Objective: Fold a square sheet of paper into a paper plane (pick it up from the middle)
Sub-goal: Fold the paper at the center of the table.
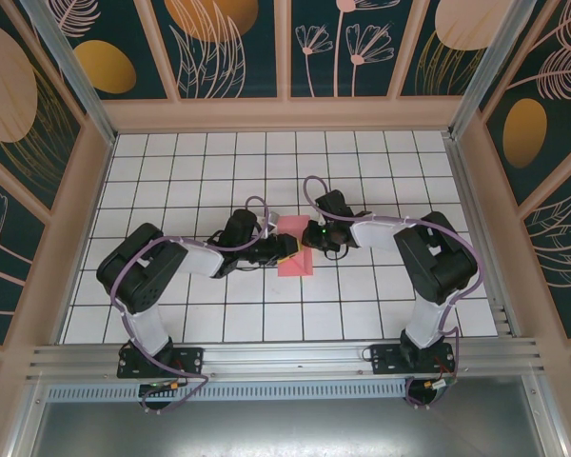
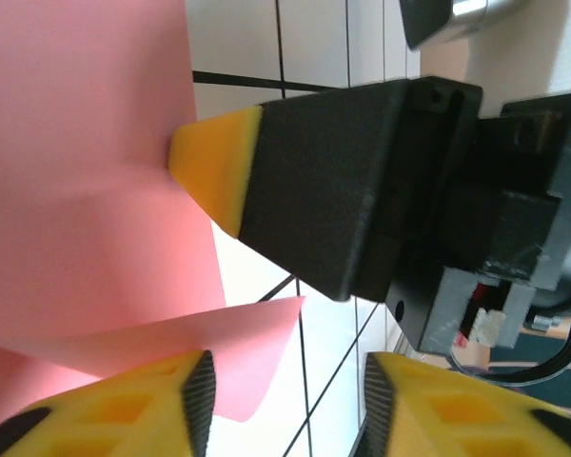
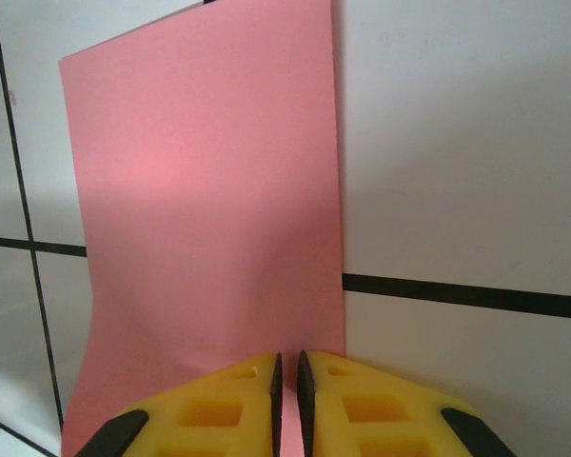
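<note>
Pink square sheet of paper (image 1: pixel 296 259) near the middle of the white tiled table (image 1: pixel 190 171), right between the 2 grippers. From above, narrower than tall, with a soft bend across it.

Right gripper (image 3: pixel 286 381) down on the end of the paper nearest its own camera, close to the paper's right edge. 2 yellow fingers (image 3: pixel 362 409) closed almost tight there, with just a thin slit and pink showing in it. Cannot tell if pinching the paper or only pressing on it.

Left gripper (image 2: pixel 287 371) just beside the paper on the other side, fingers (image 2: pixel 124 414) well apart, holding nothing. 1 loose corner of the paper curled up just above 1 of those fingers. In the left wrist view, the right gripper's black, yellow-tipped finger touching the paper's edge, straight ahead of that open gap.

Left arm (image 1: pixel 143 276) and right arm (image 1: pixel 438 257) both bent inward over the tiles, with purple cables (image 1: pixel 257 205) looping along them. Tiles with black lines all around. Past them, dark walls (image 1: pixel 219 38) painted with flowers and leaves. At the near edge, a metal rail (image 1: pixel 285 357) by the 2 arm bases.
</note>
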Robot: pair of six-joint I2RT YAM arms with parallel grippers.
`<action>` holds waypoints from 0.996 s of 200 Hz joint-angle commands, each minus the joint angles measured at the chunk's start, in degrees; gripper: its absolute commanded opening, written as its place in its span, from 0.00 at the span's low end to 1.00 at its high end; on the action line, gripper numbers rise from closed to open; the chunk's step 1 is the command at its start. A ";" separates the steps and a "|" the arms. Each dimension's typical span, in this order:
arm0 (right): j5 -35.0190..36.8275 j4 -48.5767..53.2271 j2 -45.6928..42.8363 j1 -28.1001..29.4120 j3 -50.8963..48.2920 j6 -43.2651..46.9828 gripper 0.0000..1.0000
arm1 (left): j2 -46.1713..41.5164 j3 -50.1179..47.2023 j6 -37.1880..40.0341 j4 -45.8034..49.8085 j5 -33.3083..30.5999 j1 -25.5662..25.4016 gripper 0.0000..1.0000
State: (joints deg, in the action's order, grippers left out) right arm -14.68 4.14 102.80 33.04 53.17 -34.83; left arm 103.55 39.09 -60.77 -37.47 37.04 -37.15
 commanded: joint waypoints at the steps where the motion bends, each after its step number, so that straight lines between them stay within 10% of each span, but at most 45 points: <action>1: -1.76 1.28 -0.65 -0.48 -1.92 1.18 0.18 | 1.29 0.73 -0.57 -3.92 0.75 -0.21 0.58; 117: -16.18 -11.70 -18.50 -7.96 -14.34 2.25 0.37 | 2.52 -0.15 0.04 -2.46 -2.13 -0.21 0.29; 199: -24.23 -16.85 -13.30 -7.63 -14.88 1.91 0.41 | 3.05 -0.95 -0.55 -3.90 -2.71 -0.23 0.18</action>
State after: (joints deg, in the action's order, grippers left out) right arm -35.66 -10.04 87.39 25.17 37.71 -33.36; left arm 105.56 38.85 -61.58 -39.92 35.03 -37.15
